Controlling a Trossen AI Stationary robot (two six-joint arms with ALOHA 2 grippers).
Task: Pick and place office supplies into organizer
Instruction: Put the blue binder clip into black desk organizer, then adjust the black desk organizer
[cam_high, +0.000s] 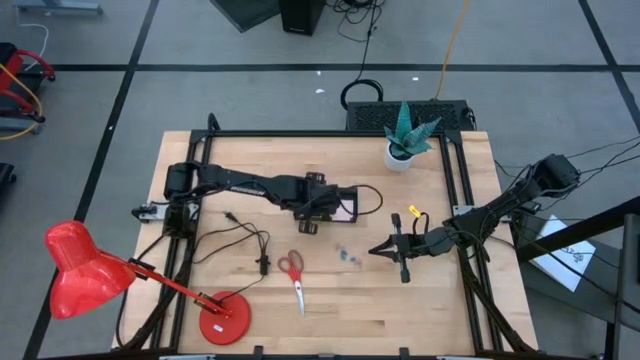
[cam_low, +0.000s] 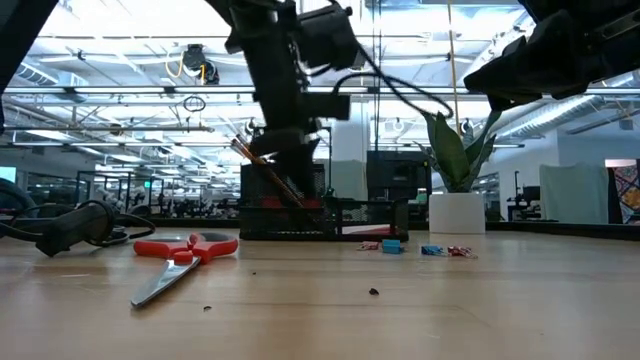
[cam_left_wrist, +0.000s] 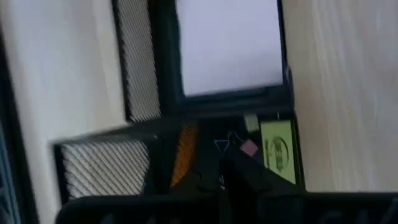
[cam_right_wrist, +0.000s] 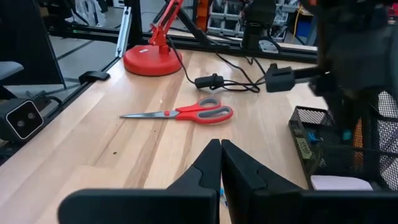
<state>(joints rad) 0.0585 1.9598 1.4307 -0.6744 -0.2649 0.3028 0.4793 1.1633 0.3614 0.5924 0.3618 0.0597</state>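
The black mesh organizer stands mid-table, with a pink sticky-note pad in its low tray. My left gripper is shut and points down at the tall compartment. An orange pencil leans in that compartment, its upper end sticking out. Red-handled scissors lie flat nearer the front edge. Tiny blue clips and small pink pieces lie on the wood. My right gripper hangs shut above the table, right of the clips. My left gripper comes from above, slanting down, with its shut fingers at the tall compartment's opening beside the orange pencil. Whether the fingers touch the pencil, I cannot tell. The pencil leans tilted, its lower end inside the compartment.
A red desk lamp stands with its base at the front left. A black cable runs between the lamp and the scissors. A white plant pot is at the back right. Bare wood lies along the front edge.
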